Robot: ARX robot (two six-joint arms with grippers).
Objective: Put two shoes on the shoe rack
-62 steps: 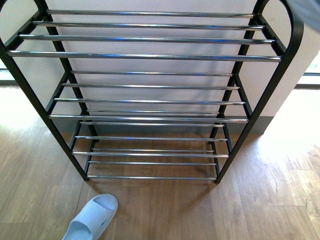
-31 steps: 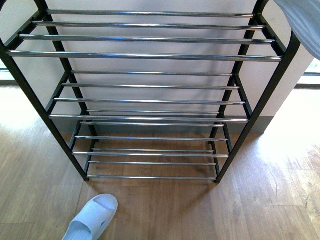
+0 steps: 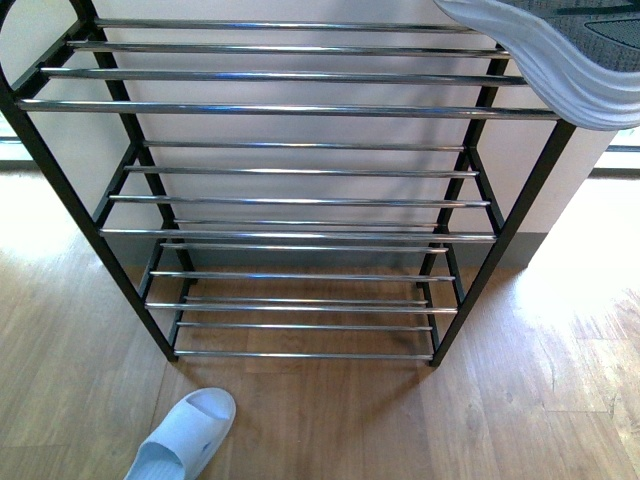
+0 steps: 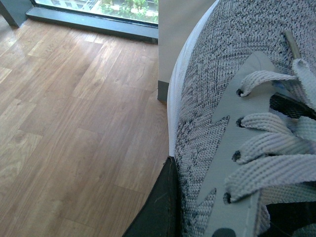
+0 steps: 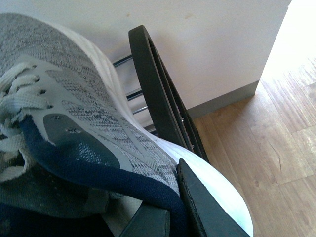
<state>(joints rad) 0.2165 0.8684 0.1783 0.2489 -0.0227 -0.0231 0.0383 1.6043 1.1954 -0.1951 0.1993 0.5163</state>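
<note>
Your right end effector (image 5: 175, 210) is clamped on a grey sneaker (image 3: 560, 60) at its heel, over the shoe rack (image 3: 300, 109) at its top right corner. Your left end effector (image 4: 159, 210) touches a second sneaker (image 4: 222, 123), but I cannot tell its grip. A pale slipper (image 3: 185, 435) lies on the wood floor (image 3: 520, 400) in front of the white wall (image 3: 300, 128).

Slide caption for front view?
White-soled sneaker at the shoe rack's top-right corner; pale blue slipper on the floor.
</note>
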